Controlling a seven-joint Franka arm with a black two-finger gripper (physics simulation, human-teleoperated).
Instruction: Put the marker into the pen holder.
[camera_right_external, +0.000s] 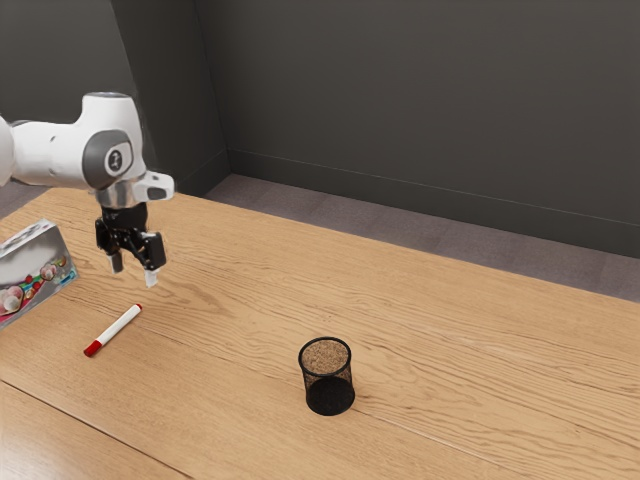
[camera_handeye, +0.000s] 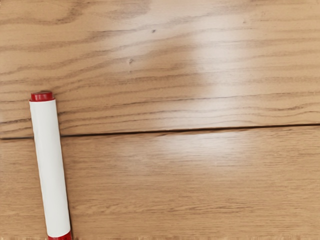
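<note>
Here, a black two-finger gripper (camera_right_external: 133, 270) hangs empty, its fingers apparently wide apart; in the exterior view, a red-capped white marker (camera_right_external: 118, 328) lies on the table (camera_right_external: 450, 350) at its seven o'clock, a mesh pen holder (camera_right_external: 328, 385) upright at four.

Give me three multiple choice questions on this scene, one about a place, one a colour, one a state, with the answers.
1. Where is the marker?
A) In the pen holder
B) On the wooden table
C) On the floor

2. What colour is the marker's barrel?
A) Blue
B) Green
C) White

3. How is the gripper?
A) Open
B) Shut on the marker
C) Shut on nothing

Key:
1 B: it lies flat on the wood.
2 C: both views show white between red ends.
3 A: its fingers stand apart.
</note>
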